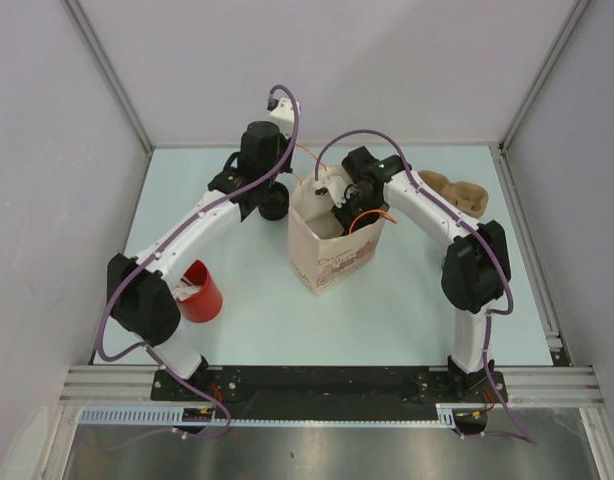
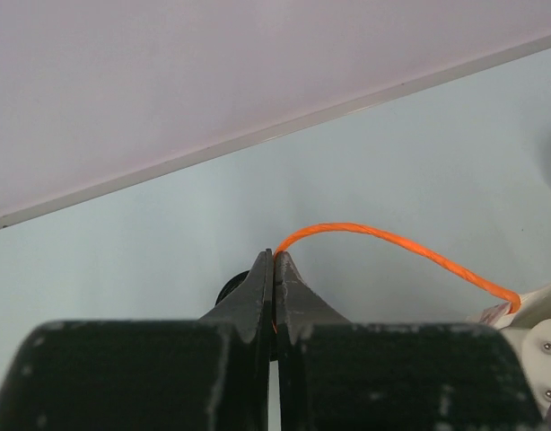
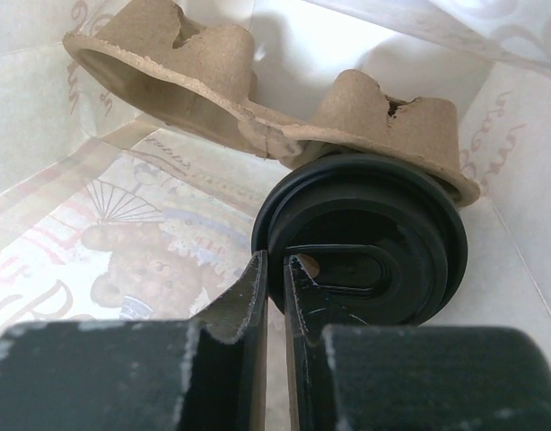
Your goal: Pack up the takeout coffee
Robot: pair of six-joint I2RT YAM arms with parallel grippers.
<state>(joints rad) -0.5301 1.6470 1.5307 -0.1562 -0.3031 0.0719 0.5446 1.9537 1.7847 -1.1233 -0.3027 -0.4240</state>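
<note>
The paper bag (image 1: 337,262) stands mid-table (image 1: 407,310) and may tip or tear under a hard pull. Inside it the cardboard carrier (image 3: 213,81) leans, so the coffee could spill. The right pincer (image 3: 274,265) pinches the black lid (image 3: 374,224) by its rim, which might pop off. The left pincer (image 2: 274,262) is clamped on the thin orange handle (image 2: 374,235)

White paper bag (image 1: 332,255), teddy-bear print, orange cord handle (image 2: 392,247), stands open mid-table and holds a brown pulp tray (image 3: 258,99) with a black-lidded cup (image 3: 361,238) against it; second pulp tray (image 1: 455,190) lies right of bag; red cup (image 1: 200,292) left, well apart.
</note>
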